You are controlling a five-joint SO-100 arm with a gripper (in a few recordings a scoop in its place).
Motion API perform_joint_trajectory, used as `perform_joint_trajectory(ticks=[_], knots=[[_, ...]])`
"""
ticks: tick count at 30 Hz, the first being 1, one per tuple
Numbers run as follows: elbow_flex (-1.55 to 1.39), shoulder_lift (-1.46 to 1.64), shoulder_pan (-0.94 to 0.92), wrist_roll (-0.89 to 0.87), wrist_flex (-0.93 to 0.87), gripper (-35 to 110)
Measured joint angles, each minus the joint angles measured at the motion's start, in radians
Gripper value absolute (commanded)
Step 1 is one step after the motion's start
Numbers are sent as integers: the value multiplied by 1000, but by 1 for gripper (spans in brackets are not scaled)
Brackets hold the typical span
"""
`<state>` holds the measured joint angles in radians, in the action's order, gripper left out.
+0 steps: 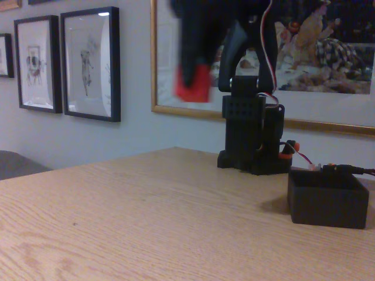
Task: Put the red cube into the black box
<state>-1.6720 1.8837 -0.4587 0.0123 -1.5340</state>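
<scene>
The red cube [194,83] hangs high above the wooden table, blurred by motion, held between the black fingers of my gripper [192,76], which is shut on it. The fingers cover the cube's upper left part. The black box [327,196] stands open-topped on the table at the right, well below and to the right of the cube. The arm reaches up from its black base [249,137] behind the box.
The wooden table [129,222] stretches to the left and front. White and red wires [299,153] run from the base toward the box's far side. Framed pictures [91,63] hang on the wall behind.
</scene>
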Motion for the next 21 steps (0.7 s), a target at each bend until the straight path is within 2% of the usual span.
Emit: perform_joint_trajectory(ticks=[14, 21], knots=[[-229, 54, -425, 247, 80, 3], [-298, 21, -525, 291, 141, 2]])
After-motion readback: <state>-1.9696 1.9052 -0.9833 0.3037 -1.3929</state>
